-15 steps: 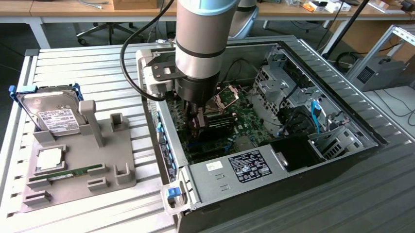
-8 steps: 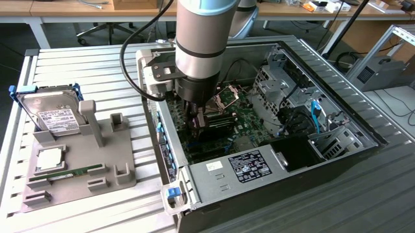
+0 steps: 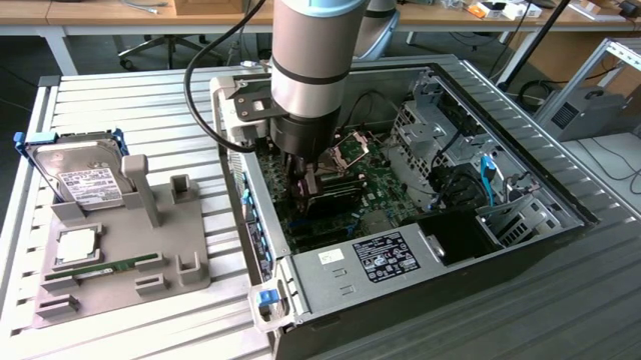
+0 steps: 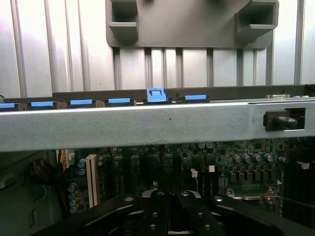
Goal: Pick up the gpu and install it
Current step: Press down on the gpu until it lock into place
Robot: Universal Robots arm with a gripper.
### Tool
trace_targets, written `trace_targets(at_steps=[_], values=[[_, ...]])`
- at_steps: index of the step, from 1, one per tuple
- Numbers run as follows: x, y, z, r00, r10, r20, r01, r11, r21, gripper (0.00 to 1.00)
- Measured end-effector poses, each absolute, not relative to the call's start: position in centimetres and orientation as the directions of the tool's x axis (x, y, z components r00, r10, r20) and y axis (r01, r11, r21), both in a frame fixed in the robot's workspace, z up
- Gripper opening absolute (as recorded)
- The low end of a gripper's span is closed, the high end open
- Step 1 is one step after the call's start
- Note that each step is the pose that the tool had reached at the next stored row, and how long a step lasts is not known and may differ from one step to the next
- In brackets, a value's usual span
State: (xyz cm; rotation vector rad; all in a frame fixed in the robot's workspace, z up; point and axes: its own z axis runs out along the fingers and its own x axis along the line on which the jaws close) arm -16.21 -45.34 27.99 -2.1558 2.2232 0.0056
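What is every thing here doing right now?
computer case, open, side off.
hand, down inside the case.
gpu, inside the case under the hand; seated or not, unclear.
hard drive, standing upright in grey holder.
memory stick, standing on its long edge in the holder.

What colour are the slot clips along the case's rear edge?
Blue slot clips on the computer case, clearest in the wrist view.

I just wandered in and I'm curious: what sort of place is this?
Probably a robotics lab or workshop: a robot arm reaches into an open computer case, a hard drive stands in a grey holder, and workbenches line the back.
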Motion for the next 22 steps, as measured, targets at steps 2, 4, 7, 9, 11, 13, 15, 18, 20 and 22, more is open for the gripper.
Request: trace_targets(at_steps=[2,4,7,9,11,13,15,18,20,22], values=[[-16.22,-45.35,28.01,-0.03,-0.999,-0.034,-0.999,0.031,-0.028,0.11],[-16.22,-45.35,28.01,-0.03,-0.999,-0.034,-0.999,0.031,-0.028,0.11],[-16.24,-45.35,27.92,-0.03,-0.999,-0.034,-0.999,0.031,-0.028,0.11],[-16.26,-45.35,27.83,-0.03,-0.999,-0.034,-0.999,0.031,-0.028,0.11],[-16.26,-45.35,27.81,-0.03,-0.999,-0.034,-0.999,0.031,-0.028,0.11],[-16.28,-45.35,27.68,-0.03,-0.999,-0.034,-0.999,0.031,-0.028,0.11],[-16.3,-45.35,27.62,-0.03,-0.999,-0.034,-0.999,0.031,-0.028,0.11],[-16.3,-45.35,27.58,-0.03,-0.999,-0.034,-0.999,0.031,-0.028,0.11],[-16.3,-45.35,27.51,-0.03,-0.999,-0.035,-0.999,0.031,-0.029,0.11],[-16.3,-45.35,27.51,-0.03,-0.999,-0.034,-0.999,0.031,-0.028,0.11]])
